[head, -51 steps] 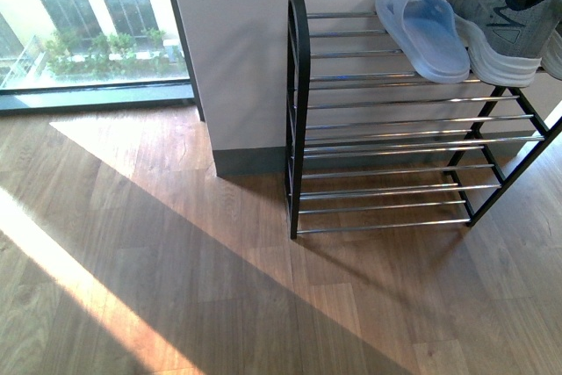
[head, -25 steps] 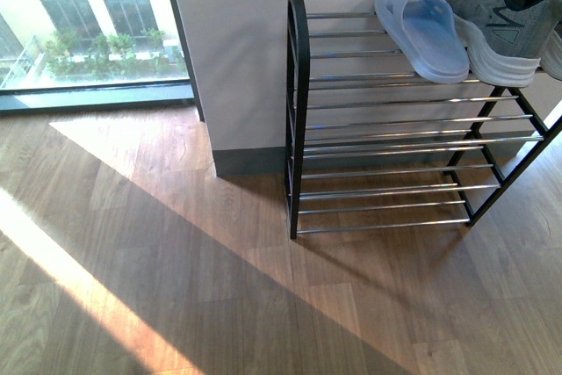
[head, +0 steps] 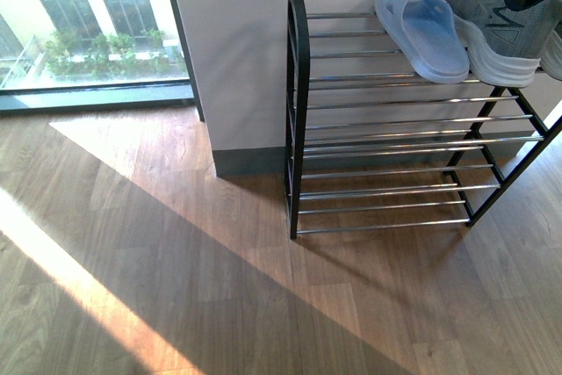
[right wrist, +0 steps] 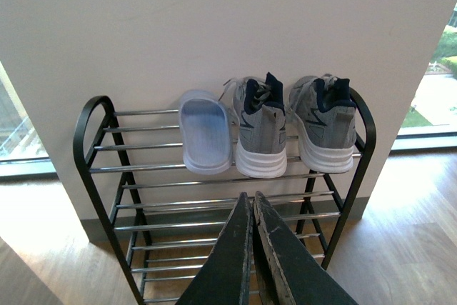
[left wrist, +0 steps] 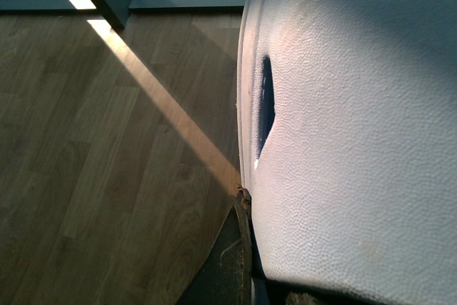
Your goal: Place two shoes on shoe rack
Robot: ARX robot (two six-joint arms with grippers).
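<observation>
pale blue slide sandal (left wrist: pixel 357 141) fills the left wrist view, sole side toward the camera, so the left gripper (left wrist: pixel 239 262) looks clamped on it, though the jaws are mostly hidden and only a dark finger edge shows at the sandal's rim. the floor (left wrist: pixel 107 141) lies well below it. its mate (head: pixel 424 31) already lies on the top tier of the shoe rack (head: pixel 395 120), at about 1 o'clock in the front view, with a grey sneaker (head: pixel 500 19) just beside it on the 3 o'clock side. the right wrist view shows both sneakers up there, second one (right wrist: pixel 325 123) at the far end. the right gripper (right wrist: pixel 253 208) has its jaws pressed together, holding nothing, hanging in front of the rack.

step in hand looks like carrying the held sandal to the rack. free rods sit at the 9 o'clock end of the top tier, next to the placed sandal. to do it well: bring it in level, sole down across several rods so it doesn't tip through the gaps, keep clear of the black side frame (head: pixel 297 103), release only once it rests.
</observation>
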